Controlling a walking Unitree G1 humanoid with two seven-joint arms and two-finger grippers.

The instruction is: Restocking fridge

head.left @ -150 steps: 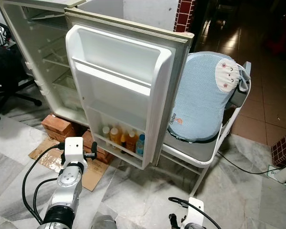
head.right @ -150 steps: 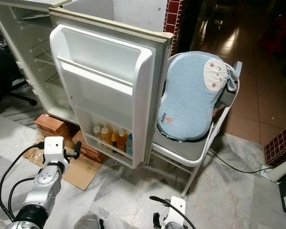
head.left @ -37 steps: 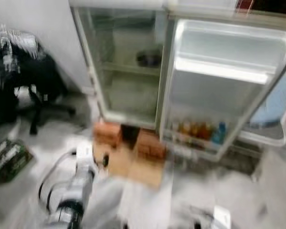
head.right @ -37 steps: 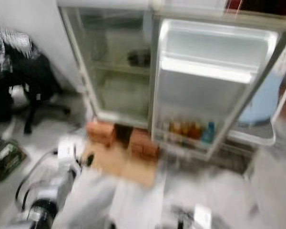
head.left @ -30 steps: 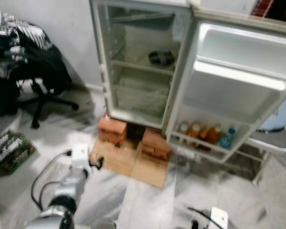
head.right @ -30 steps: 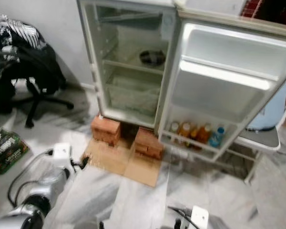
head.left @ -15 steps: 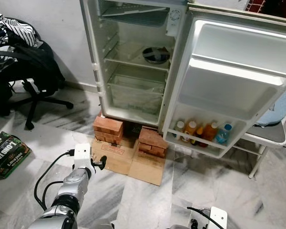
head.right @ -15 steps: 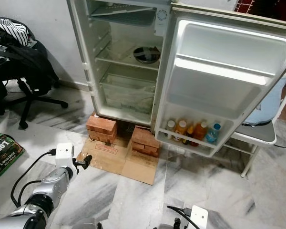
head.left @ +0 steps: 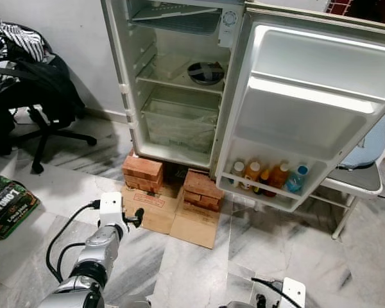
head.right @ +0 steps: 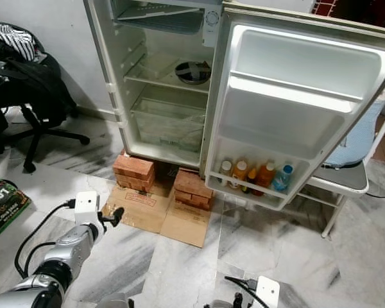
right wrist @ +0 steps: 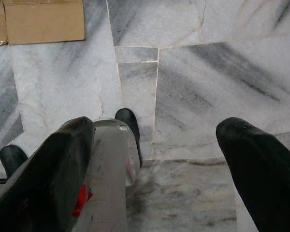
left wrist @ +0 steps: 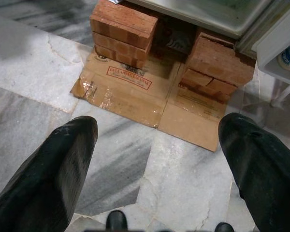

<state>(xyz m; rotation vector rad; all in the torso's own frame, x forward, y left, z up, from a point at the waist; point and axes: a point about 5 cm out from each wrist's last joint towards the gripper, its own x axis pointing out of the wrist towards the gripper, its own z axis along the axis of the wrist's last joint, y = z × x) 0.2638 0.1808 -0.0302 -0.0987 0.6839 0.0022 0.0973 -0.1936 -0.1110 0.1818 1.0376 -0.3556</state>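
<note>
Open fridge at twelve o'clock, propped on bricks (likely for height); bottles fill its door shelf; left gripper and right gripper both spread, empty

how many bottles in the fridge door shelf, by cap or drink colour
white-capped bottle: 1
orange drink bottles: 3
blue bottle: 1
total: 5
</note>
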